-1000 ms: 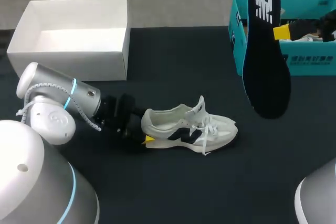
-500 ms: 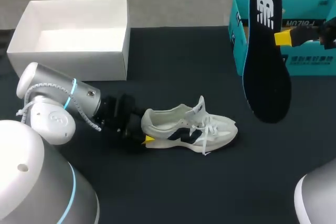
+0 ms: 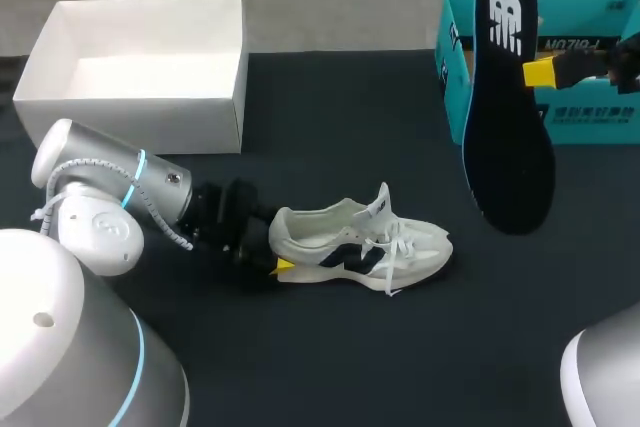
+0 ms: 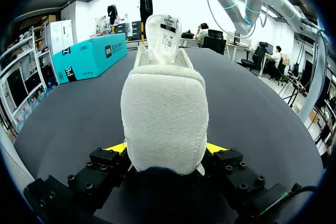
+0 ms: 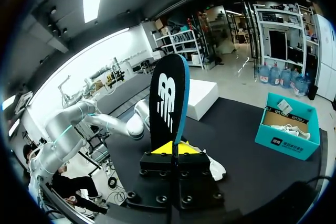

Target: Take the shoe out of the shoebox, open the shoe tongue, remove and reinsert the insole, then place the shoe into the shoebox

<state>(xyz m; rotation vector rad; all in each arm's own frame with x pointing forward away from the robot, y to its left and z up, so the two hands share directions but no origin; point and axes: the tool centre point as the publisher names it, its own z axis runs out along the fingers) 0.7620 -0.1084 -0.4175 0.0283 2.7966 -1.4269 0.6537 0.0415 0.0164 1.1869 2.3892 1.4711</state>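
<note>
Left pincer (image 4: 166, 149) clamped on plush cream shoe (image 3: 360, 242) heel, right pincer (image 5: 173, 149) gripping flat black insole (image 3: 505, 127) (upright)

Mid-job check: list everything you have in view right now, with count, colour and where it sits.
shoe: 1, white with a dark side marking, standing on its sole near the table's middle, toe pointing towards the robot's right
insole: 1, black with a blue edge, held up in the air in front of the shoebox
shoebox: 1, teal, open, at the table's far right
white box: 1, white, open, at the table's far left
table: 1, black top, under everything
left gripper: 1, yellow tips, low at the table, shut on the shoe's heel
right gripper: 1, yellow tips, raised, shut on the insole
</note>
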